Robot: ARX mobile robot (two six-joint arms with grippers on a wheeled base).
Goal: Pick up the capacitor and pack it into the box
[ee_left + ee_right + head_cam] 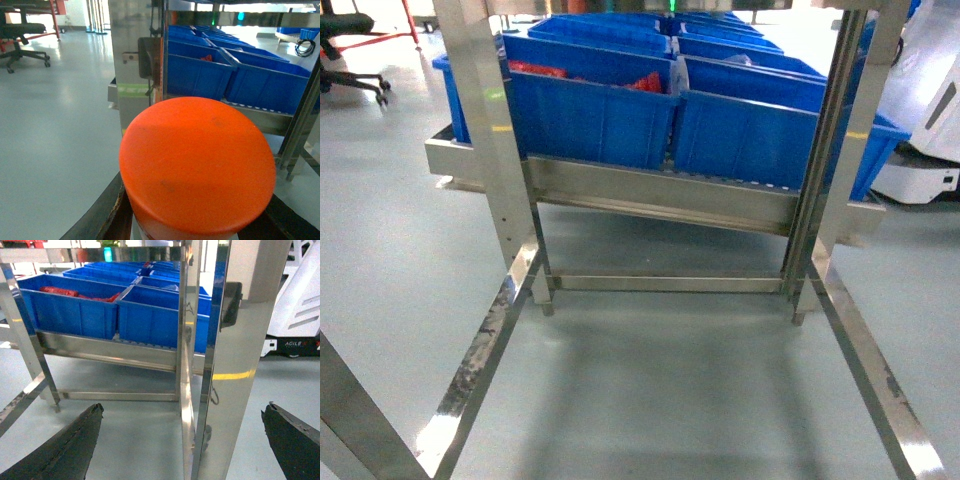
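Observation:
In the left wrist view, the capacitor (197, 160) fills the middle: a cylinder with a round orange top and a pale body just showing below it. My left gripper (195, 222) is shut on it, with a dark finger against each side. In the right wrist view, my right gripper (183, 410) stands open with nothing between its fingers, facing a steel rack post (235, 365). Neither gripper appears in the head view. The box is out of view.
A steel rack (660, 195) holds several large blue bins (590, 110), some with red parts inside. Its legs and floor rails (480, 360) run toward me over a grey floor. A white machine (930, 150) stands at right, an office chair (22, 35) at far left.

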